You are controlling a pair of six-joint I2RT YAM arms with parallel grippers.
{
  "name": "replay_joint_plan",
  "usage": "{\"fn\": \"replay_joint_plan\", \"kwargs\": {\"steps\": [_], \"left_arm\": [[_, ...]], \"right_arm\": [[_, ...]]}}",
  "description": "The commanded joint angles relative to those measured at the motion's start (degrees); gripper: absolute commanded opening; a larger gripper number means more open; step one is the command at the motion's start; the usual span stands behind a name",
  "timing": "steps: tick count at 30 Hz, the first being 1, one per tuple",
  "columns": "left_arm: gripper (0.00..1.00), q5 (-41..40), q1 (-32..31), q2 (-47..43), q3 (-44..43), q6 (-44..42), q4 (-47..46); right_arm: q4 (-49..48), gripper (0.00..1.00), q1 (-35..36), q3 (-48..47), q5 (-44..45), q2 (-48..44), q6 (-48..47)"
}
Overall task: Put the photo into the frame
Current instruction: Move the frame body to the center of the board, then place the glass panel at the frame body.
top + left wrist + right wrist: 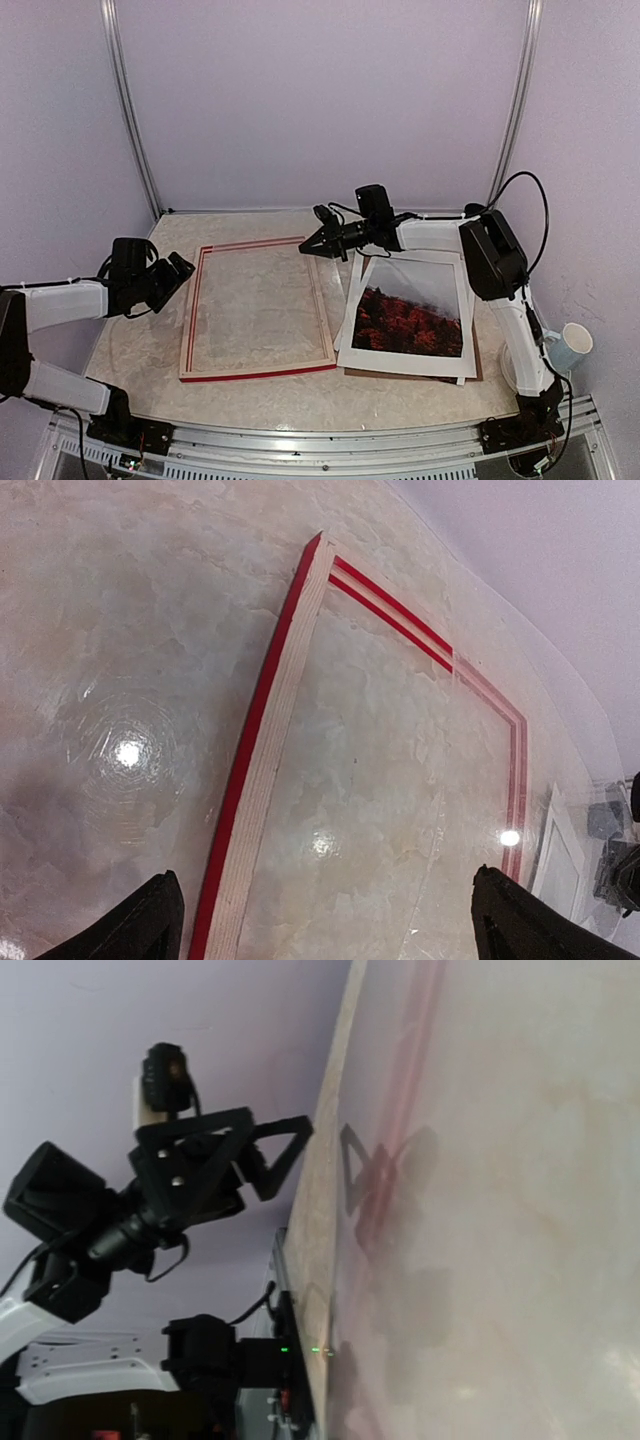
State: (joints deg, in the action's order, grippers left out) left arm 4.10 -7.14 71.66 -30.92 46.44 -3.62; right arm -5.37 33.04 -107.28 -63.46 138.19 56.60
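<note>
You have one frame (260,372), one photo (412,318), one brown panel (476,365), one mug and two arms on the table (300,395).

The frame lies flat left of centre, red with pale inner edges, and the marbled table shows through its opening. The photo lies face up just to the right of it, on top of a small stack of white sheets (420,256). At least two sheet edges show, but you cannot count them for sure. The brown panel peeks out under the stack at its near and right edges. The mug sits well off at the right, by the right arm's base.

Your left arm (65,302) reaches in low from the left side. Its left fingers (183,266) are spread wide and hold nothing, just outside the frame's left rail. From the left wrist view the two finger tips sit at the bottom corners, with part of the frame's rail between them.

Your right arm (490,255) rises from its base, bends at the elbow and stretches left across the far end of the stack. Its right fingers (312,243) are pressed together into a point at the frame's far right corner, with nothing visible between them. They do not touch the frame.
</note>
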Motion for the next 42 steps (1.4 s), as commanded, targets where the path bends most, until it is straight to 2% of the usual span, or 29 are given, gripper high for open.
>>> {"fn": "replay_joint_plan", "kwargs": {"steps": [1, 6, 13, 21, 34, 39, 42], "left_arm": [[0.99, 0.2, 0.34, 0.65, -0.69, -0.83, -0.17], [0.99, 0.19, 0.29, 0.73, -0.56, -0.82, -0.47], [0.99, 0.02, 0.37, 0.33, -0.64, -1.08, -0.34], [0.99, 0.24, 0.37, -0.02, -0.3, -1.23, -0.77], [0.99, 1.75, 0.37, 0.59, 1.08, -1.3, -2.04], [0.99, 2.25, 0.2, 1.06, 1.64, -1.04, -2.78], [0.99, 2.32, -0.19, 1.59, 1.9, -0.93, -3.18]], "right_arm": [[-10.41, 0.0, 2.49, -0.49, -3.77, 2.07, 7.83], [-18.63, 0.0, 3.88, -0.78, -3.47, 4.79, 14.54], [-22.51, 0.0, 4.91, -2.1, -1.89, 7.62, 18.91], [-25.32, 0.0, 5.11, -2.3, 0.39, 9.8, 19.69], [-25.04, 0.0, 5.1, -4.67, 2.55, 13.89, 17.84], [-19.68, 0.0, 5.11, -5.99, 3.79, 13.93, 13.72], [-19.87, 0.0, 5.1, -5.6, 3.69, 14.2, 14.54]]}}
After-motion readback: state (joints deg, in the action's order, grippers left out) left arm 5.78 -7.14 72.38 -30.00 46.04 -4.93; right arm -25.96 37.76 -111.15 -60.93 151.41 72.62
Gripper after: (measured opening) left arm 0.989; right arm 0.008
